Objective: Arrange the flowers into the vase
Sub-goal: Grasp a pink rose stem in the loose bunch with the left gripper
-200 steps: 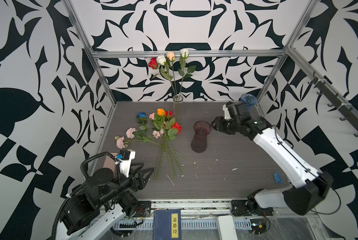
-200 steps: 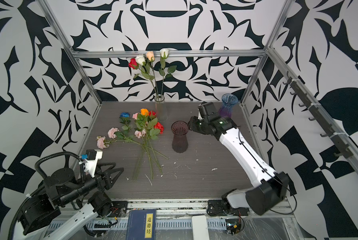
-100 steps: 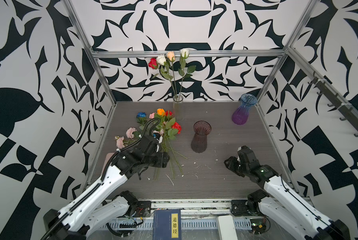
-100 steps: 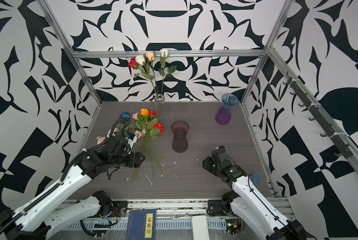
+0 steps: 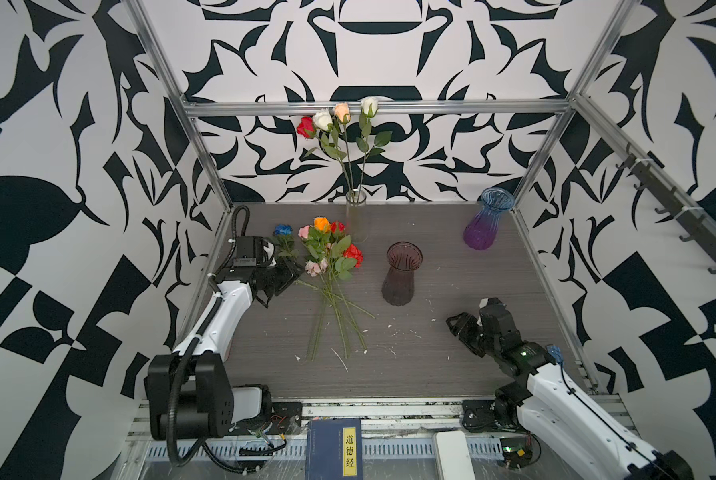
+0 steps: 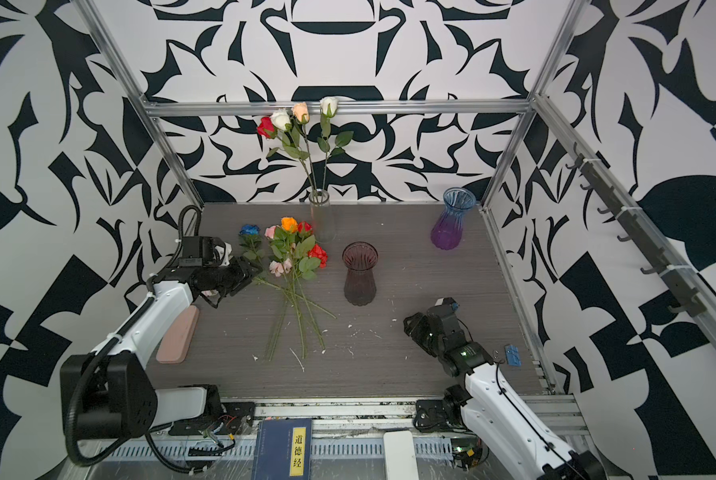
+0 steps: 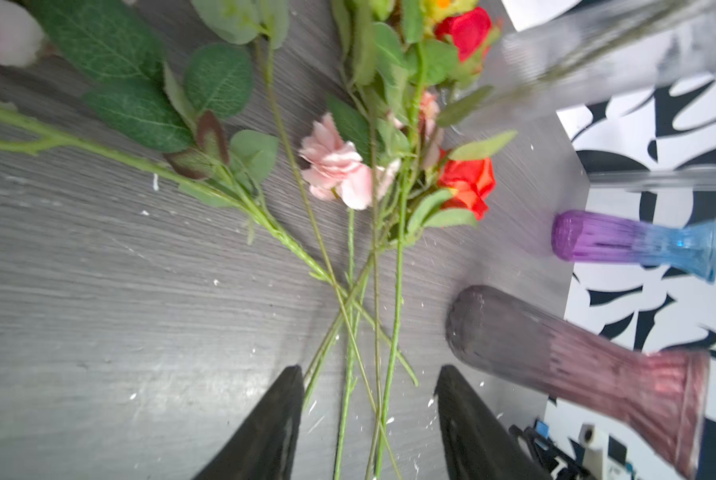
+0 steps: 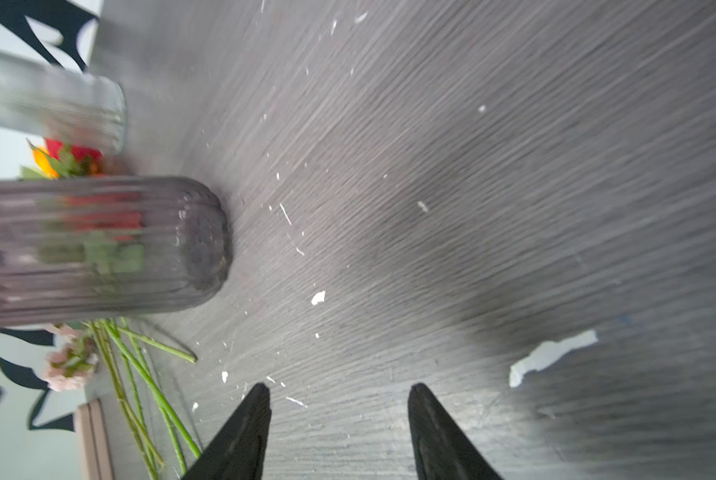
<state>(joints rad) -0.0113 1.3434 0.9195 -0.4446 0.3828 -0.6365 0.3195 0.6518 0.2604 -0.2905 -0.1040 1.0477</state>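
Green-stemmed flowers (image 5: pixel 330 266) lie crossed; blooms red, pink, orange, blue.

White wall panels printed with bold black leaf-like shapes (image 5: pixel 389 50) enclose the space on three sides. Silver aluminium frame rails (image 5: pixel 451 109) join them at the corners and across the back. The floor is a dark grey wood-grain tabletop (image 5: pixel 451 365), scattered with small white flecks (image 5: pixel 433 321). A rail of dark metal hooks (image 5: pixel 688 224) runs along the right-hand wall. The light is even and soft.
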